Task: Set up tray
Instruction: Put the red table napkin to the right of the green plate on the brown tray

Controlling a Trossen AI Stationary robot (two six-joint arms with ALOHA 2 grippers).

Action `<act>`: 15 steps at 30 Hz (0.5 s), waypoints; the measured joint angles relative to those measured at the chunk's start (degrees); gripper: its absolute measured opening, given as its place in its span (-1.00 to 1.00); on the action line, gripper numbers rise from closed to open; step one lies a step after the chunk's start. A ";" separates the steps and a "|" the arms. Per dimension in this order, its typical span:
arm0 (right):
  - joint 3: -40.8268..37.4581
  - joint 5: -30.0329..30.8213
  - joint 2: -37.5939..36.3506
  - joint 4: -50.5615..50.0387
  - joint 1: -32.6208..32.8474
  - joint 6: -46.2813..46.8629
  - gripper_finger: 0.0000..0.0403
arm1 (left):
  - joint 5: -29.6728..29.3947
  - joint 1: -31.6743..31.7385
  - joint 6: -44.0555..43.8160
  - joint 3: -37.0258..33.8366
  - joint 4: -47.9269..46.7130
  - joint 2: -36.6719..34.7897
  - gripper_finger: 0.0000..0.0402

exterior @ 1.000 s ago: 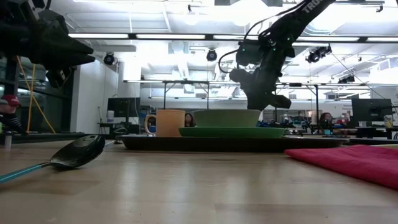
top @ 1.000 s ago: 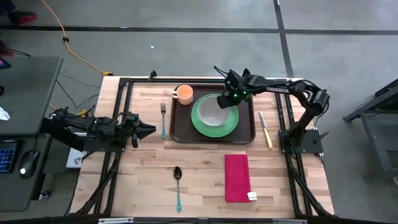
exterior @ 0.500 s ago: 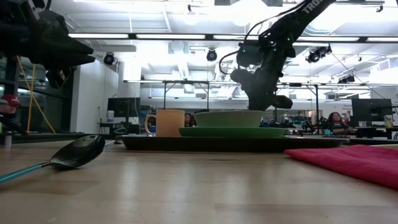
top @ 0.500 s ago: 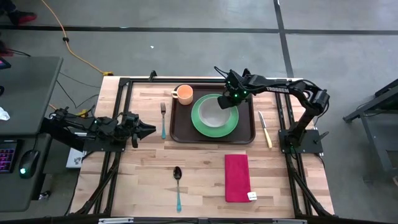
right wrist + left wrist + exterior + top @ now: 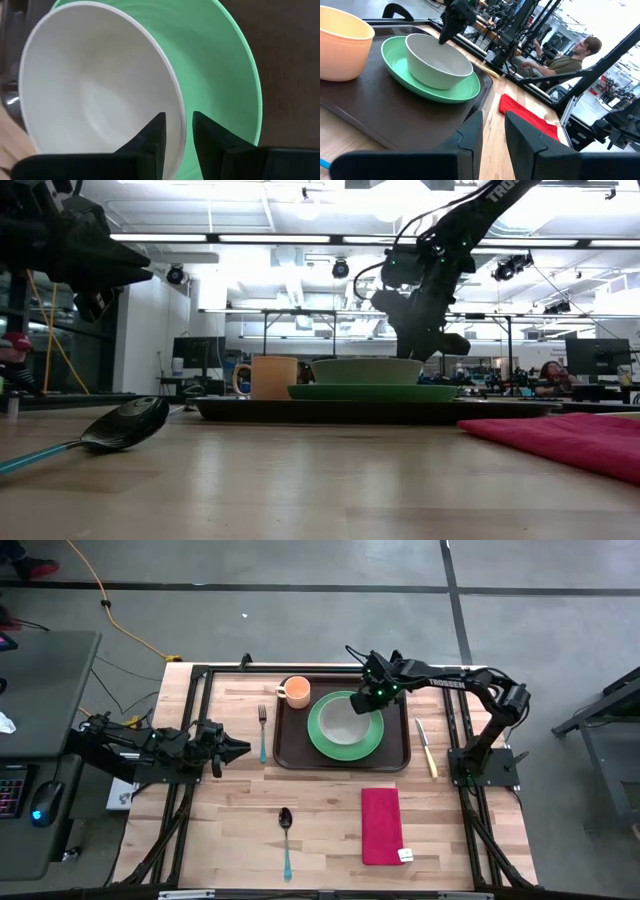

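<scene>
The right claw [image 5: 175, 131] is seen poised over the far-right rim of the white bowl [image 5: 347, 717], its fingers [image 5: 150, 135] parted a little, with the rim standing in the gap between them and not squeezed. The bowl is seated on the green plate [image 5: 330, 746], and the plate is carried by the tray [image 5: 290, 753], the dark brown slab set at the far middle of the worktop [image 5: 330, 825]. On the tray's left end, just beside the plate, an orange cup [image 5: 295, 691] is found upright. Off the tray's left edge a fork [image 5: 262, 730] is laid on the wood; off its right edge, a knife [image 5: 426, 748]. Nearer the front, a red napkin [image 5: 381, 826] is spread flat, and to its left a spoon [image 5: 285, 840] is lying. The left claw [image 5: 242, 749] is held well above the wood at the worktop's left side, well apart from the tray, fingers [image 5: 470, 137] slightly apart and gripping nothing. Beyond the worktop, a seated person [image 5: 572, 57] is glimpsed in the left wrist view.
</scene>
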 joint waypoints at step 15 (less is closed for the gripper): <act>0.00 -7.08 -1.07 -1.33 -3.94 -0.02 -0.63 | 0.00 0.00 0.00 0.02 -0.01 0.00 -0.45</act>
